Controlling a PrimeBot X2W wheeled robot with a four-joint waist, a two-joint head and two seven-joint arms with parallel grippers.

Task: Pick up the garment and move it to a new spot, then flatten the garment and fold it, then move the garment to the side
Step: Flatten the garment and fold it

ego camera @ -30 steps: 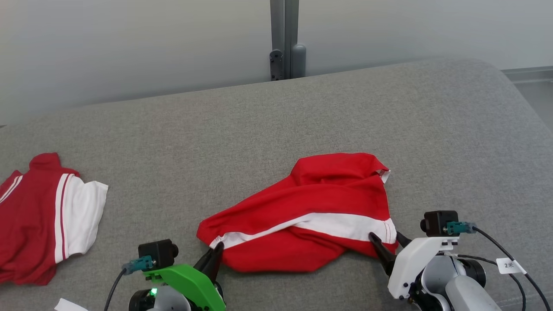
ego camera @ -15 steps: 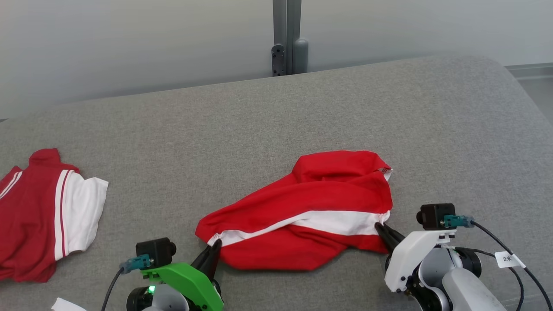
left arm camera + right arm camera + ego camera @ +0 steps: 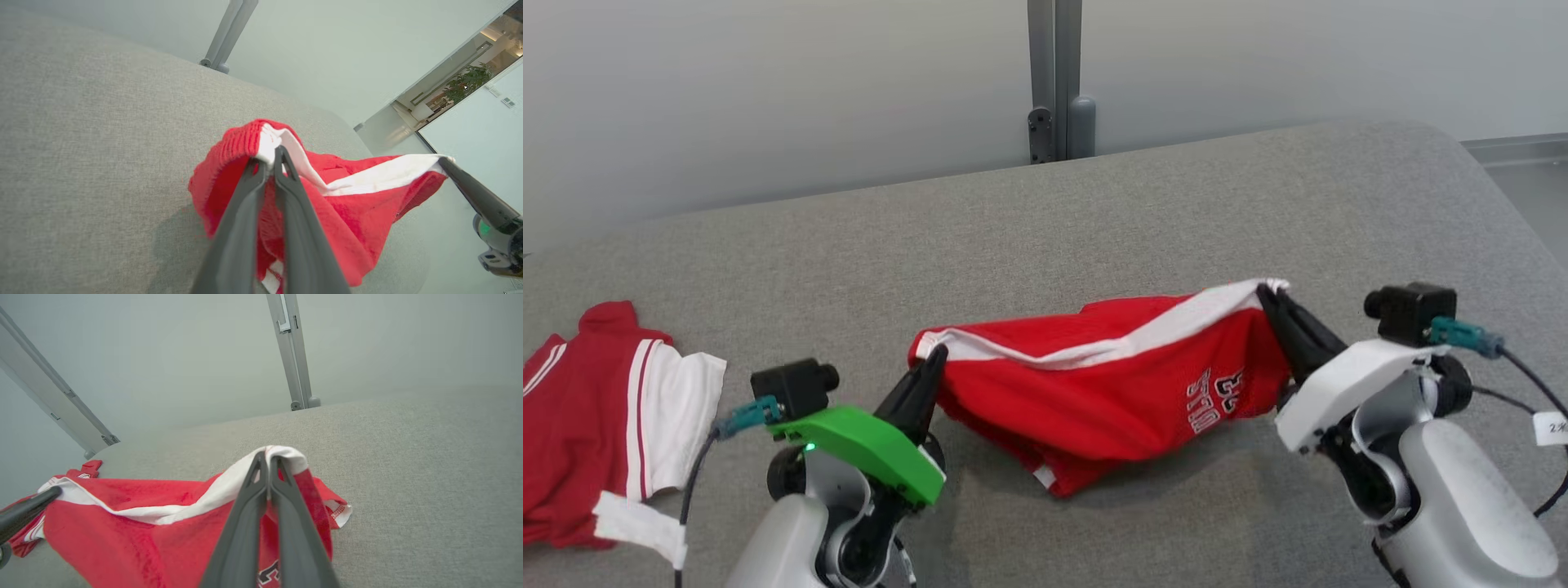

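Hanging between the left tool (image 3: 939,353) and the right tool (image 3: 1267,287), each clamped on a white-edged corner, the red garment (image 3: 1094,392) spans left to right.

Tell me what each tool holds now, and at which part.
Both hold the red garment by its white band: the left tool pinches one end, the right tool the other.

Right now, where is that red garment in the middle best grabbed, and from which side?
By the two ends of the white stripe, from the near side. It is a long edge; with the left hand and right hand shut on its ends, the red garment hangs spread between.
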